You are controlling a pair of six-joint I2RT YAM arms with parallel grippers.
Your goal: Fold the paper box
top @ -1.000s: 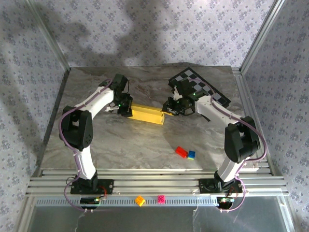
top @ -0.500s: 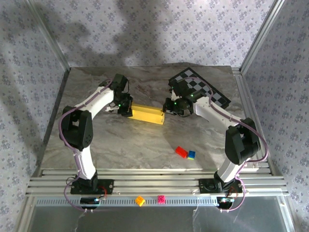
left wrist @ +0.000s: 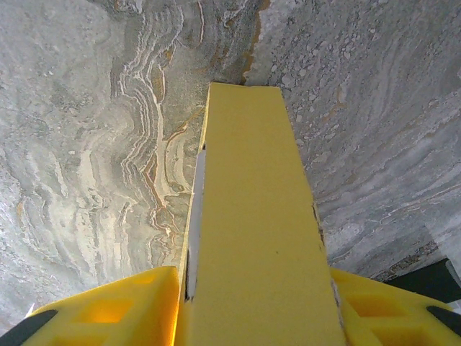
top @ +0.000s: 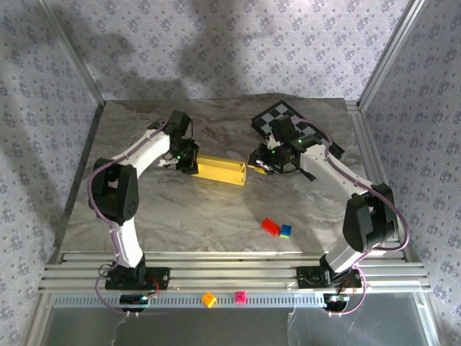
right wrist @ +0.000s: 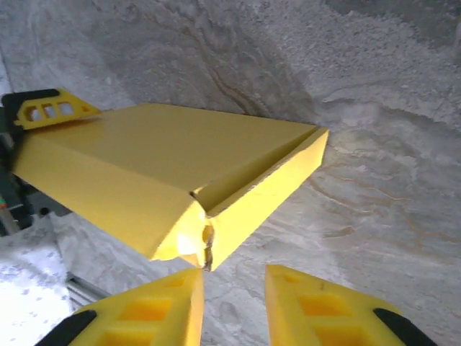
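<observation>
**Paper box being gripped at one end, other end being left free**

Cardboard of this kind is judged to be light and thin: stiff along its creases, but easily dented across the flat panels. Its smooth yellow faces are likely to slip under hard pads.

The paper box point(top: 220, 170) is lying as a long closed block on the table point(top: 180, 216), between the two arms. Its left end is being clamped by the left gripper point(top: 189, 163), with one finger point(left wrist: 108, 310) pressed against each long side wall. A thin white slit is showing along the upper left seam in the left wrist view.

The right gripper point(top: 261, 164) is being held just off the box's right end. Its jaws are parted a little and nothing is being gripped between them. At that end a corner seam is gaping slightly, so the flap there is judged to be not fully tucked.

Grip is best taken across the side walls near a corner, where the folds give stiffness. Flaps are best pushed close to their crease lines, with light force so that the wall is not crushed.
</observation>
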